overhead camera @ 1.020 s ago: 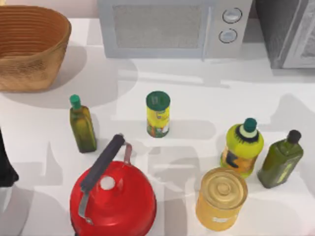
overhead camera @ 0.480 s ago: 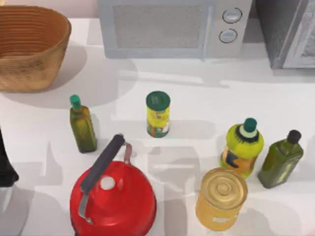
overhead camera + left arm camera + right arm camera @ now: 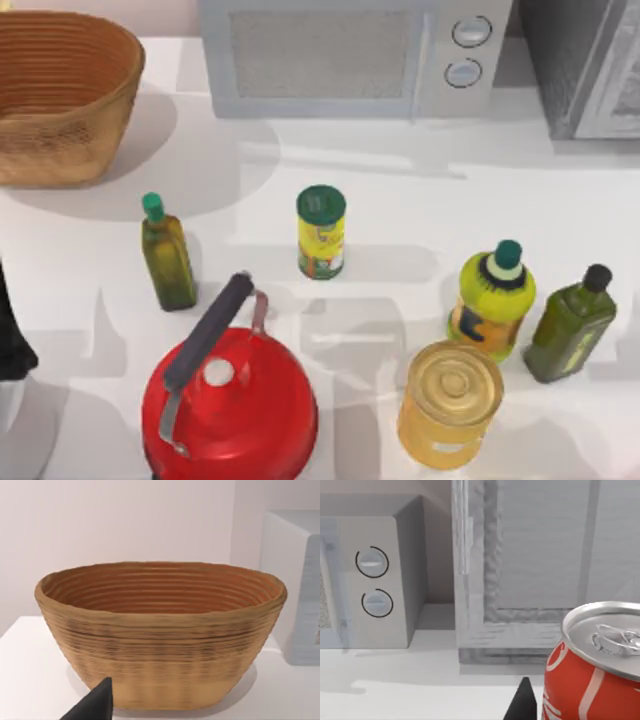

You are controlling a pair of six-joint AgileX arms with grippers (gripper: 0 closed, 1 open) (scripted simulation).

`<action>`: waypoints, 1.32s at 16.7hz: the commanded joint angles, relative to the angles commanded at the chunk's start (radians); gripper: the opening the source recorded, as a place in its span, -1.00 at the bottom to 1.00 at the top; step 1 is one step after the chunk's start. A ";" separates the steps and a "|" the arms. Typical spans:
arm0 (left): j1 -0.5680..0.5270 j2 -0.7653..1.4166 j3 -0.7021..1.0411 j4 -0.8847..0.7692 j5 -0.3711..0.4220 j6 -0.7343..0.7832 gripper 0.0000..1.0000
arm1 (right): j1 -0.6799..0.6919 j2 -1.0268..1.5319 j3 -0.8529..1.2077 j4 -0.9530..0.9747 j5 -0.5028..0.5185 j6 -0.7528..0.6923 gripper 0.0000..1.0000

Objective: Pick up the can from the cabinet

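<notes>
The can (image 3: 592,672) has a red body with white marks and a silvery top, and it sits very close in the right wrist view. My right gripper (image 3: 555,705) is shut on the can; one dark fingertip (image 3: 524,702) lies beside its wall and the other is hidden behind it. Beyond the can stands the grey cabinet (image 3: 520,570), its pale framed door and thin bar handle (image 3: 465,540) facing the camera. The cabinet (image 3: 585,65) is at the table's back right corner. My left gripper (image 3: 95,707) is parked at the left edge, in front of the basket.
A white two-knob microwave (image 3: 350,55) stands at the back. A wicker basket (image 3: 60,95) is at the back left. The table carries a red kettle (image 3: 230,400), a yellow green-lidded can (image 3: 321,232), a golden tin (image 3: 450,403), two olive oil bottles (image 3: 168,255) (image 3: 570,325) and a yellow bottle (image 3: 492,300).
The arm shadow over the table's right side has slid off toward the right edge. Nothing on the table has moved, and the left arm has stayed put.
</notes>
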 joint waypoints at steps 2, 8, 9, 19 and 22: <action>0.000 0.000 0.000 0.000 0.000 0.000 1.00 | 0.003 0.006 -0.001 -0.002 0.001 0.002 -1.00; 0.000 0.000 0.000 0.000 0.000 0.000 1.00 | 0.025 0.222 0.084 0.207 -0.110 -0.006 -1.00; 0.000 0.000 0.000 0.000 0.000 0.000 1.00 | 0.028 0.294 0.109 0.273 -0.144 -0.007 -1.00; 0.000 0.000 0.000 0.000 0.000 0.000 1.00 | -0.037 1.296 0.406 1.059 -0.590 -0.010 -1.00; 0.000 0.000 0.000 0.000 0.000 0.000 1.00 | -0.094 1.618 0.482 1.289 -0.728 -0.003 -1.00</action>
